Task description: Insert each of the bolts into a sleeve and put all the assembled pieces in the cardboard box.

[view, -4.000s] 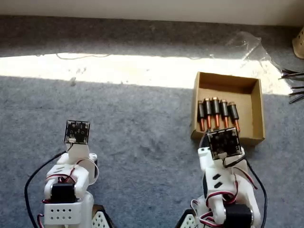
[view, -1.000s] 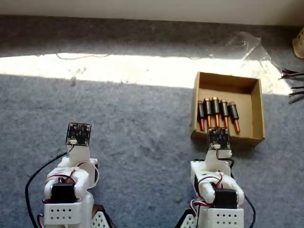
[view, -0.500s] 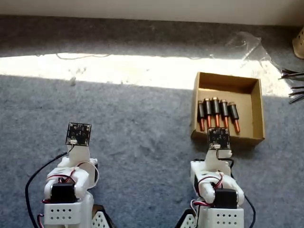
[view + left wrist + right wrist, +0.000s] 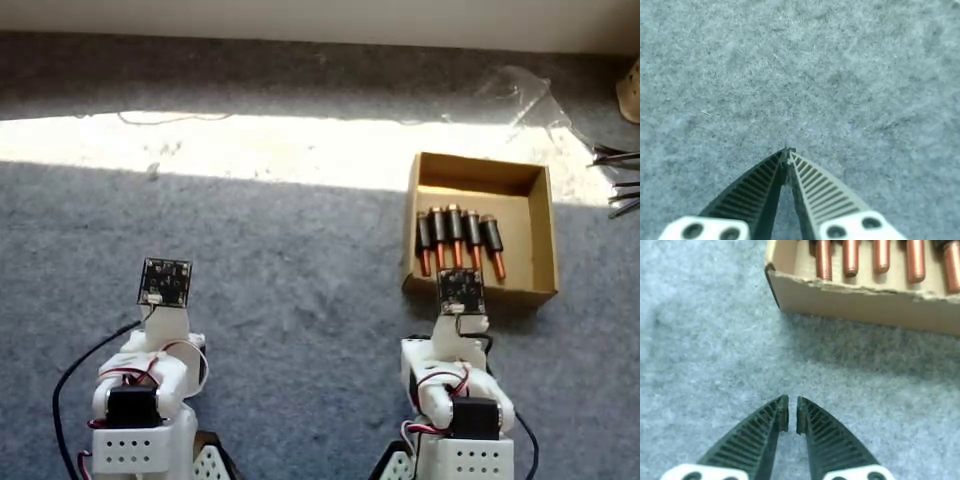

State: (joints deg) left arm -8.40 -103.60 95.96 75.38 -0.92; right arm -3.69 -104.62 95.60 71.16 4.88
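Note:
The cardboard box [image 4: 535, 235] sits at the right of the grey carpet, and several assembled bolt-and-sleeve pieces [image 4: 458, 238] lie side by side in it, black sleeves over copper bolts. Their copper ends [image 4: 881, 255] show over the box wall [image 4: 865, 295] in the right wrist view. My right gripper [image 4: 788, 414] hovers over the carpet just short of the box, shut with nothing in it. My left gripper [image 4: 787, 152] is shut and empty over bare carpet at the left. Both arms are folded back at the near edge, the left arm [image 4: 150, 385] and the right arm [image 4: 455, 385].
A sunlit strip [image 4: 220, 145] crosses the carpet behind the box. Crumpled clear plastic [image 4: 520, 95] and dark cables [image 4: 618, 180] lie at the far right. A black cable [image 4: 75, 375] loops beside the left arm.
Since four seconds ago the right arm has drawn back from the box's front wall and straightened. The left arm shifted slightly. Nothing moved over the last second.

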